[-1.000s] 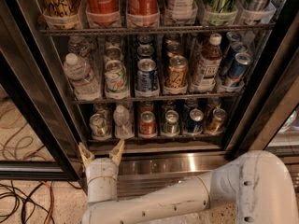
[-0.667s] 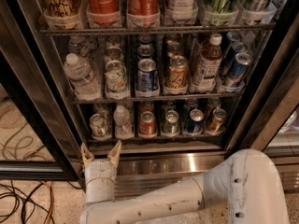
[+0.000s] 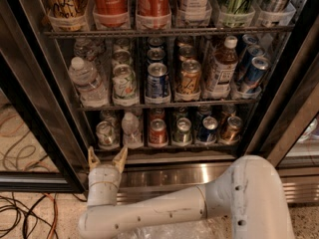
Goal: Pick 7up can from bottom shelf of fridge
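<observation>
The fridge (image 3: 45, 133) stands open in front of me, with a steel base (image 3: 169, 176). On the bottom shelf (image 3: 164, 147) a row of short cans sits in clear holders. The 7up can (image 3: 105, 133), pale green and white with a silver lid, is the leftmost one. My gripper (image 3: 106, 158) is open and empty, fingers pointing up, just below and in front of that can, at the level of the shelf's front edge. It does not touch the can.
Right of the 7up can stand a small bottle (image 3: 131, 128), a red cola can (image 3: 158, 132), a green can (image 3: 182, 131), a blue can (image 3: 207, 129) and a bronze can (image 3: 231, 128). Taller racks hold bottles and cans above. Cables (image 3: 20, 213) lie on the floor at left.
The gripper has moved slightly toward the bottom shelf, still open. The arm's elbow has shifted a little to the left.
</observation>
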{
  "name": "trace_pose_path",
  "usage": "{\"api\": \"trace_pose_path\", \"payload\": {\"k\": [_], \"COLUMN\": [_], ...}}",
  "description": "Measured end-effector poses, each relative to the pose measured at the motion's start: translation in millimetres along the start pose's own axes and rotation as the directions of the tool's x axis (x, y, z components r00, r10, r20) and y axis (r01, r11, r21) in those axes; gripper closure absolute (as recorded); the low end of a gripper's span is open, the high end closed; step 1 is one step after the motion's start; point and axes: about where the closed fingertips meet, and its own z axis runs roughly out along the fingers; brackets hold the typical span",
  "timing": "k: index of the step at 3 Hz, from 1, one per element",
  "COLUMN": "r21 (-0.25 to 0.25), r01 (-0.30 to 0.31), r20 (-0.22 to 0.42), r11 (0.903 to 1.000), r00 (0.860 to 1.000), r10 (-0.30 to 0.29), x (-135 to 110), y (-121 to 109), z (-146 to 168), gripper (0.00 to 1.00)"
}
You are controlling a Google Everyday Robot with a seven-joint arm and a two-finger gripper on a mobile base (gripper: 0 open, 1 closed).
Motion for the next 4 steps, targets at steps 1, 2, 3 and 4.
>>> {"api": "trace_pose_path", "payload": {"k": [1,2,3,4], "r21": [0.02,0.048,0.067,0.082], "r01": [0.015,0.04,0.057,0.063], "r20": [0.012,0.029,0.045,0.062], "r11": [0.9997,0.9981,0.9961,0.9946], "r00": [1.0,0.999,0.997,0.996], "r10": [-0.016,-0.042,-0.06,-0.068], "x": [1,2,-1,-4], "y": [10,13,11,11], "z": [14,21,26,36], "gripper": [0.38,0.39,0.41,0.41]}}
